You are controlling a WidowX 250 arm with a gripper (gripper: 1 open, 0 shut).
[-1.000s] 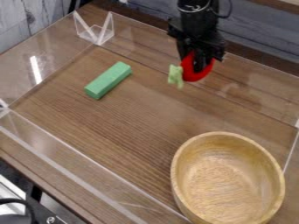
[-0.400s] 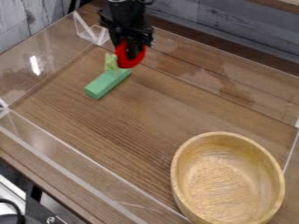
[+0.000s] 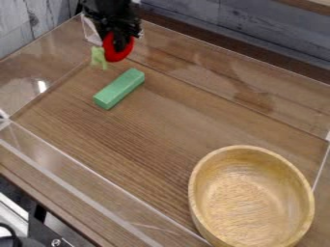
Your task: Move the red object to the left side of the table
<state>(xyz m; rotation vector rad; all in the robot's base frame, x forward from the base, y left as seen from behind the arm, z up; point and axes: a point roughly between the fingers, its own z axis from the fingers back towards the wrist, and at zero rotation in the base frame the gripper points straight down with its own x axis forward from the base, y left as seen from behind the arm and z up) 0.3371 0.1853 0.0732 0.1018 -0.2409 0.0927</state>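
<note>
The red object (image 3: pixel 119 46), a small round toy fruit with a light-green leafy piece (image 3: pixel 98 59) hanging at its left, is held above the table (image 3: pixel 180 125) near the far left. My black gripper (image 3: pixel 119 48) comes down from the top edge and is shut on the red object. The fruit hangs just beyond the far end of the green block, above the wood surface; whether it touches the table I cannot tell.
A green rectangular block (image 3: pixel 119 88) lies on the wood below and in front of the gripper. A large wooden bowl (image 3: pixel 252 198) stands at the near right. Low clear acrylic walls (image 3: pixel 52 58) edge the tabletop.
The gripper has carried the red object from the middle back of the table leftward, past the green block's far end. The block and bowl have stayed put.
</note>
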